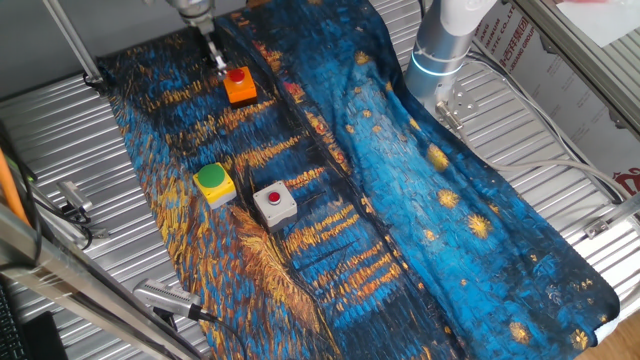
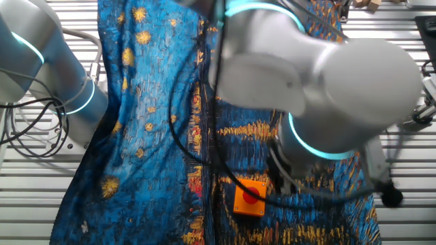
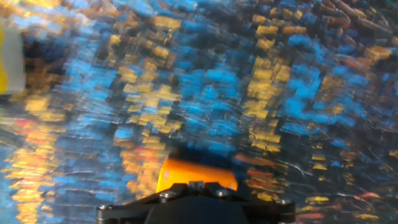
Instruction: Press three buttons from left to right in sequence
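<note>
Hand (image 1: 220, 63) is seen above and beside the red cap of the orange button box (image 1: 240, 87); first press judged in progress, contact unconfirmed. Fingers are closed. Green-capped yellow box (image 1: 214, 183) and grey box (image 1: 275, 202), well away from the hand, judged unpressed.

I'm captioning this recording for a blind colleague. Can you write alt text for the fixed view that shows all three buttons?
The gripper reaches down toward the red cap of the orange button box on a blue-and-gold painted cloth. Nearer the camera sit a yellow box with a green cap and a grey box with a red cap.
</note>
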`<action>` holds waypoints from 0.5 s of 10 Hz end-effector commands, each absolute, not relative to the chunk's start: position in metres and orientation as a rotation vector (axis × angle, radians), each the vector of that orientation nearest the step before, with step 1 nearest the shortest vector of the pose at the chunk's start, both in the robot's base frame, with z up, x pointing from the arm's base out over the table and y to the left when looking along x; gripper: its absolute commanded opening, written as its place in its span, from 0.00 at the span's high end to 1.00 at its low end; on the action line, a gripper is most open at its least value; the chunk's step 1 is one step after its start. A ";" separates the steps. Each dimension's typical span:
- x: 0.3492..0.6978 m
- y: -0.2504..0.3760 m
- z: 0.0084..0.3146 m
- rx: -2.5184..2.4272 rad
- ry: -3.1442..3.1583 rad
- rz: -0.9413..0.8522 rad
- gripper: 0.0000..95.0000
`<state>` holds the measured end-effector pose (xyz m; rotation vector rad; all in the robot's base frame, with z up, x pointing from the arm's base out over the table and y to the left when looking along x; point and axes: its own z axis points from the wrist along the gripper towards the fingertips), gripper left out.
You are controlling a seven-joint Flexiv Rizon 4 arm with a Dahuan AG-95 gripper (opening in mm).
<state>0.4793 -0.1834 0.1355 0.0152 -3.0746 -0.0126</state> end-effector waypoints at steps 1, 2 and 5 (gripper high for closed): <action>0.485 -0.162 0.129 -0.047 -3.071 -0.014 1.00; 0.486 -0.154 0.127 -0.071 -3.074 -0.014 1.00; 0.492 -0.139 0.126 -0.118 -3.089 -0.030 1.00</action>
